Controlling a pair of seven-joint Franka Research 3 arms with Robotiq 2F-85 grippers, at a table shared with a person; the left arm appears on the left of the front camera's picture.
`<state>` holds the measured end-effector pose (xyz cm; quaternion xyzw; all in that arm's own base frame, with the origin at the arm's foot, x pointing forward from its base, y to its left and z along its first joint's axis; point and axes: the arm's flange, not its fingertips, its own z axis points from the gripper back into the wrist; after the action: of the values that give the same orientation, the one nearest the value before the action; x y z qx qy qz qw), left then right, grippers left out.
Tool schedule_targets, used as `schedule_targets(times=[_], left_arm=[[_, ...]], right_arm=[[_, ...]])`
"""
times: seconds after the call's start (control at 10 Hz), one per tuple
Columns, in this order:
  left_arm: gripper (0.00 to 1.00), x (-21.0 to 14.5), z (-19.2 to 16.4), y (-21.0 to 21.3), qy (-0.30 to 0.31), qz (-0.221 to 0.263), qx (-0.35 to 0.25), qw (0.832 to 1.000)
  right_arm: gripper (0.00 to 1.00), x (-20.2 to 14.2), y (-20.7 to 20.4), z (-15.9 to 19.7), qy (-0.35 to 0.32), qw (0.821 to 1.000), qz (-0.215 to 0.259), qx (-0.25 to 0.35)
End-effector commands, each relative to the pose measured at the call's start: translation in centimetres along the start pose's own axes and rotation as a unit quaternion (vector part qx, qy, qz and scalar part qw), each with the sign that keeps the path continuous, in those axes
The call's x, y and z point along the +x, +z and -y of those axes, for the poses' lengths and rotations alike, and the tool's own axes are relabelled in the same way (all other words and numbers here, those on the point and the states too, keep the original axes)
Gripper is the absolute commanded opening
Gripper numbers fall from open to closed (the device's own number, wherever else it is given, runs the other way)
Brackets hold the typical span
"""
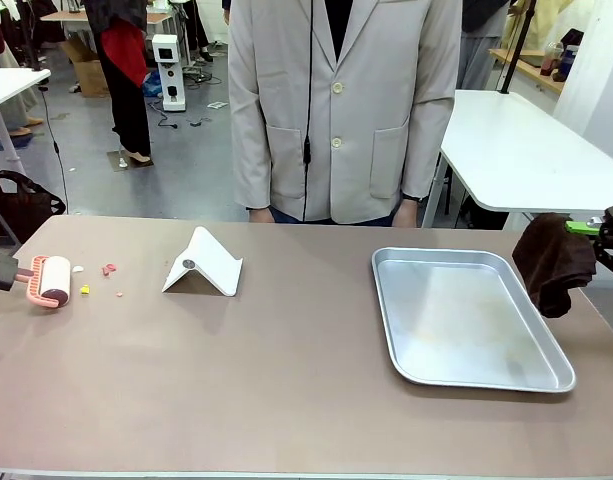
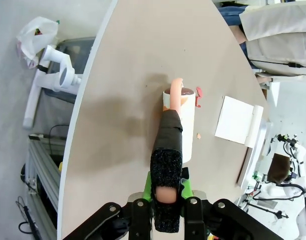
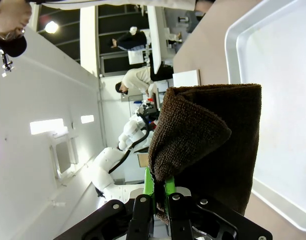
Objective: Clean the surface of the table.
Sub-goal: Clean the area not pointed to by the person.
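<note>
Left pincer (image 2: 166,194) clamps roller (image 1: 54,280) nr crumbs (image 1: 108,269) on matte taupe table (image 1: 286,390).

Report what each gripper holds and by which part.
The left gripper holds the lint roller by the black-wrapped end of its handle. The right gripper holds the brown cloth, pinched at one folded edge, with the rest hanging free.

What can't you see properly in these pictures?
- Front view: the left edge cuts off the handle of the lint roller.
- Front view: the right edge cuts off the right gripper.
- Front view: the crumbs are too small to name.
- Right wrist view: the brown cloth covers part of the tray.
- Left wrist view: the lint roller hides the table under it.
</note>
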<state>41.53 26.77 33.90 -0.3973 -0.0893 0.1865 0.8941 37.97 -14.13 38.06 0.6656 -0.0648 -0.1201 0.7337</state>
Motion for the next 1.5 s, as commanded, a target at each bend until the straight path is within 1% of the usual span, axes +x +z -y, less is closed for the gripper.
schedule_targets(times=[0.0, 0.5, 0.7, 1.0, 1.2, 1.4], left_arm=[[0.22, 0.8, -0.8, -2.9, 0.008, -0.021, 0.034, 0.999], [0.22, 2.5, 2.2, -7.0, 0.012, -0.038, 0.026, 0.999], [0.22, 2.3, 4.5, -8.8, 0.004, -0.042, 0.019, 0.999], [0.22, 2.4, 6.1, -11.0, -0.012, -0.053, 0.018, 0.998], [0.22, 2.8, 6.8, -11.6, -0.021, -0.053, 0.002, 0.998], [0.22, 2.8, 7.8, -10.8, -0.037, -0.045, -0.033, 0.998]], right_arm=[[0.09, 0.1, -0.1, -0.1, 0.011, 1.0, 0.001, -0.003], [0.09, 0.1, -0.1, -0.1, 0.011, 1.0, 0.001, -0.003], [0.09, 0.1, -0.1, -0.1, 0.011, 1.0, 0.001, -0.003], [0.09, 0.1, -0.1, -0.1, 0.011, 1.0, 0.001, -0.003], [0.09, 0.1, -0.1, -0.1, 0.011, 1.0, 0.001, -0.003], [0.09, 0.1, -0.1, -0.1, 0.011, 1.0, 0.001, -0.003]])
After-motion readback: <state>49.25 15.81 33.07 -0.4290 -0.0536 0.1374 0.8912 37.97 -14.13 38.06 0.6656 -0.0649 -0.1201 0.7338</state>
